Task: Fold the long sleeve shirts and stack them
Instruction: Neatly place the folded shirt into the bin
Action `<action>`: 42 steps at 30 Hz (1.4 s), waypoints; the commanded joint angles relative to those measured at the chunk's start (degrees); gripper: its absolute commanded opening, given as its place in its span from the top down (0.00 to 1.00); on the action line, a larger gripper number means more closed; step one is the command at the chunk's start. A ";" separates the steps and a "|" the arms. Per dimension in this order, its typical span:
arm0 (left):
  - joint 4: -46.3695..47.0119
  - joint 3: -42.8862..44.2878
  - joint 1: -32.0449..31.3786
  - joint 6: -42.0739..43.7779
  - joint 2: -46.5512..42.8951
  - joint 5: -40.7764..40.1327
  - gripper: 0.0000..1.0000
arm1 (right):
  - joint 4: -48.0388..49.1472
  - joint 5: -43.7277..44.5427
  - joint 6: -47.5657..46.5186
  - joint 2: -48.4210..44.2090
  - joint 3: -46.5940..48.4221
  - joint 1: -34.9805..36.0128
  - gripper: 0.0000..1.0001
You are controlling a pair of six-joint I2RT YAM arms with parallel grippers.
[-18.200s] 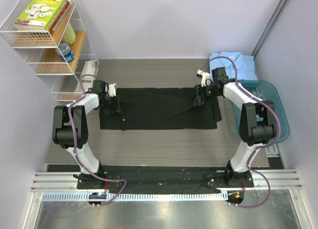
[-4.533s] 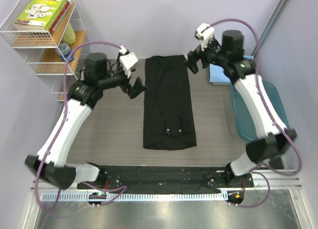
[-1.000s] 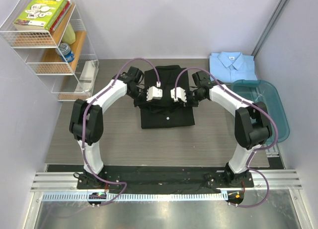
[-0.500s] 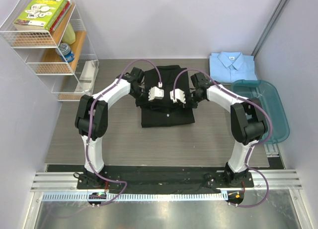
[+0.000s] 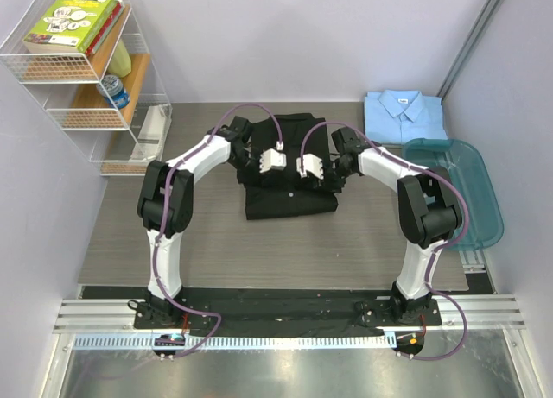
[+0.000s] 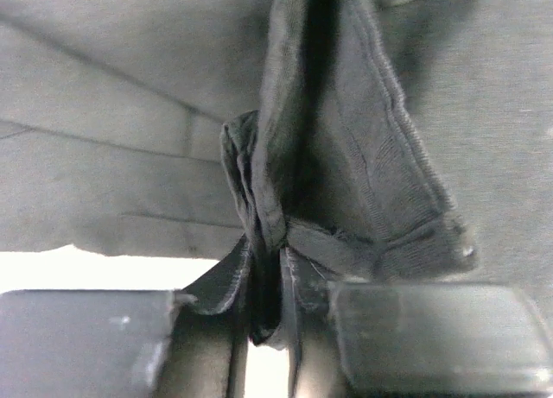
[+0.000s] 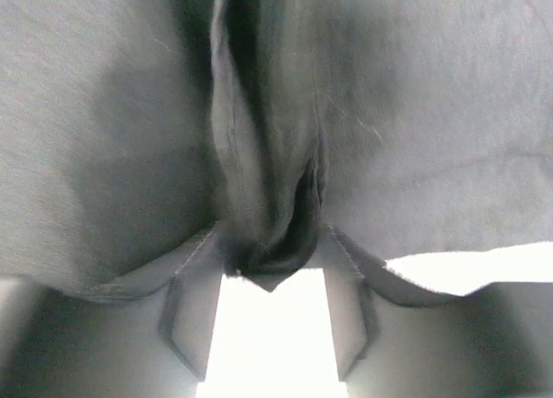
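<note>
The black shirt (image 5: 289, 199) lies folded at the middle of the table, its near half doubled over toward the back. My left gripper (image 5: 257, 167) is shut on a bunched fold of it, which fills the left wrist view (image 6: 130, 87) with the pinch low in that frame at the left gripper (image 6: 270, 303). My right gripper (image 5: 327, 172) is half open around another fold, seen in the right wrist view (image 7: 415, 113) between the jaws of the right gripper (image 7: 268, 260). The light blue shirt (image 5: 403, 115) lies folded at the back right.
A teal plastic tub (image 5: 471, 199) stands at the right edge, just in front of the blue shirt. A white wire shelf (image 5: 86, 78) with books and a can stands at the back left. Bare grey table (image 5: 285, 251) lies in front of the black shirt.
The left gripper has carried its fold of the black shirt slightly toward the back. The arms' elbows have swung inward. The shirt's near edge has crept back a little.
</note>
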 commanded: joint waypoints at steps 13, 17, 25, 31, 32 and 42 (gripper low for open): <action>0.46 12.55 10.33 -38.53 -10.25 3.62 0.24 | -15.41 0.35 34.80 -5.89 23.61 -6.79 0.00; 10.80 -7.88 9.54 -56.19 -24.82 17.75 0.27 | -19.21 -16.06 52.79 -9.93 17.48 -6.53 0.12; 37.34 -38.86 -1.09 -83.16 -33.05 29.90 0.34 | -1.04 -27.35 66.63 -18.12 -8.98 -1.43 0.44; 41.16 -34.33 -1.36 -84.52 -19.88 27.98 0.39 | 7.86 -25.86 69.11 -9.69 -9.88 -0.72 0.49; 41.16 -33.71 -0.93 -85.14 -18.20 27.11 0.40 | 8.21 -25.25 69.02 -8.46 -9.79 -1.07 0.49; 14.03 -21.60 4.87 -60.58 -15.72 25.72 0.40 | -3.56 -21.21 58.56 -6.07 -4.08 -6.78 0.41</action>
